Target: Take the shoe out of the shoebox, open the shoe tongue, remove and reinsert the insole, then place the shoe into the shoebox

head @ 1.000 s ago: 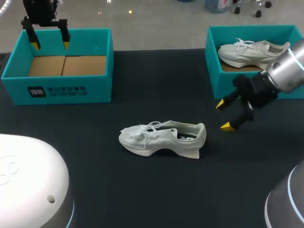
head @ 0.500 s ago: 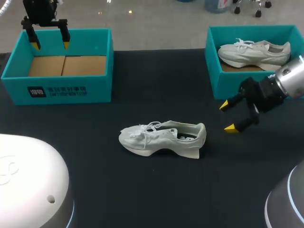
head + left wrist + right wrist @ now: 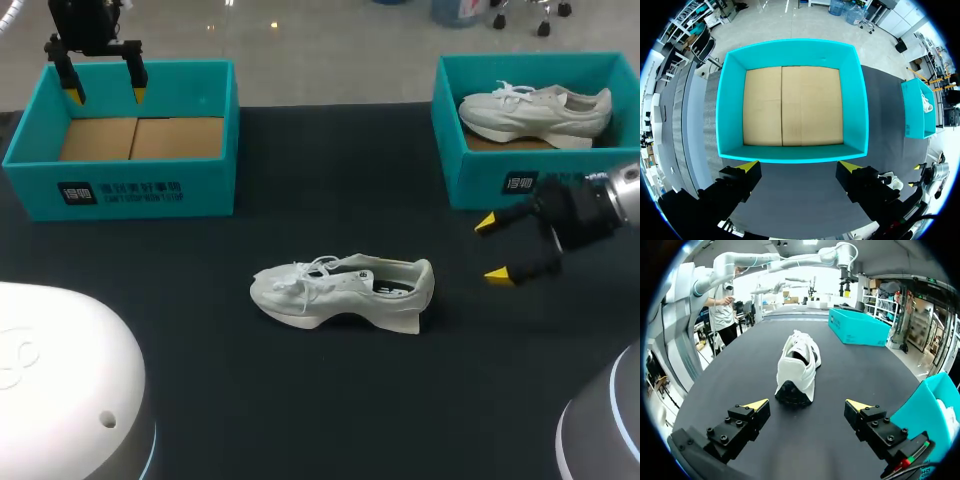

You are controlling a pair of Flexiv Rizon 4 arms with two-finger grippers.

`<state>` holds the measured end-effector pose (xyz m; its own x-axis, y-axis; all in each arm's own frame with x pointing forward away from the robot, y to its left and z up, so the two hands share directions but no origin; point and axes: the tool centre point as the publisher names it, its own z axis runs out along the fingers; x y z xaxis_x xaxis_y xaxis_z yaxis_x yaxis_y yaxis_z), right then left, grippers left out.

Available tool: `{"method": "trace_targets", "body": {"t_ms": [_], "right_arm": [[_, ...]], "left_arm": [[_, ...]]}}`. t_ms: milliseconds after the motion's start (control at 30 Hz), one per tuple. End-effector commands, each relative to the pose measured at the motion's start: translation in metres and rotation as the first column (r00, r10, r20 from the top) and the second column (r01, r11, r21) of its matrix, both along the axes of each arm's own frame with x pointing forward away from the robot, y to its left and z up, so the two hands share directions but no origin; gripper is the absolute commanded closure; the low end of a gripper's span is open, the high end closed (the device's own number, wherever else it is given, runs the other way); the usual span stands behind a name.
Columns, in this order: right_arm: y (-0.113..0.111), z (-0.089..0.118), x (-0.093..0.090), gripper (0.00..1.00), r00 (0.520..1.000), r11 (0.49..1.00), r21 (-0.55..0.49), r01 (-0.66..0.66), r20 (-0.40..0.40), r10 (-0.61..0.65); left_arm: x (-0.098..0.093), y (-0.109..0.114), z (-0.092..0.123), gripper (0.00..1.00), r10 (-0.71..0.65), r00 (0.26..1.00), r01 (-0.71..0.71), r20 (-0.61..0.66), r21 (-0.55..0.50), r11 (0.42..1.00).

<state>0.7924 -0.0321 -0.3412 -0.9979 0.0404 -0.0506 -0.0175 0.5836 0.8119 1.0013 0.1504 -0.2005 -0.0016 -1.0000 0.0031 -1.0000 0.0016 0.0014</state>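
Nothing gripped on either side. Right gripper [image 3: 491, 248] [image 3: 806, 405]: spread wide and empty, low over the black table [image 3: 300, 400] at about three o'clock of the scene. Aimed toward nine o'clock, at the white shoe [image 3: 340, 290] [image 3: 797, 362]; near it, yet clearly apart. From the right wrist, seen heel-first straight ahead of the fingers, upright on its sole, toe pointing away. From the head camera, resting near the table's middle, toe to nine o'clock and heel to three, laces on top, a dark interior visible through the opening. Just at twelve o'clock of the right gripper, a teal shoebox [image 3: 480, 175] holding a second white shoe [image 3: 535, 110], toe likewise to nine o'clock.

Left gripper [image 3: 105, 96] [image 3: 799, 165]: also spread wide and empty, hanging above the other teal shoebox [image 3: 120, 185] [image 3: 790, 49] at ten o'clock of the table. Looking straight down into it from the left wrist, with the brown cardboard floor in plain sight ahead of the fingers. Well apart from the shoe on the table, which sits at about four o'clock of that box.
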Motion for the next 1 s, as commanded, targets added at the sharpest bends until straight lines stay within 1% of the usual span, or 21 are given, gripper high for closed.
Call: {"method": "trace_targets", "body": {"t_ms": [33,100,433,1000], "right_arm": [[-0.002,-0.004,-0.006,0.0,0.998,1.0,0.008,0.027,0.052,-0.028],[-0.004,-0.006,-0.007,0.0,0.997,0.999,0.02,0.037,0.064,-0.038],[-0.005,-0.024,-0.017,0.0,0.998,0.999,0.011,0.047,0.043,-0.047],[-0.005,-0.024,-0.018,0.0,0.998,0.998,0.008,0.056,0.042,-0.056]], "left_arm": [[0.0,0.0,0.0,0.0,0.001,1.0,-0.001,0.0,0.001,1.0],[0.0,0.0,0.0,0.0,0.001,1.0,-0.001,0.0,0.001,1.0],[0.0,0.0,0.0,0.0,0.001,1.0,-0.001,0.0,0.001,1.0],[0.0,0.0,0.0,0.0,0.001,1.0,-0.001,0.0,0.001,1.0]]}}
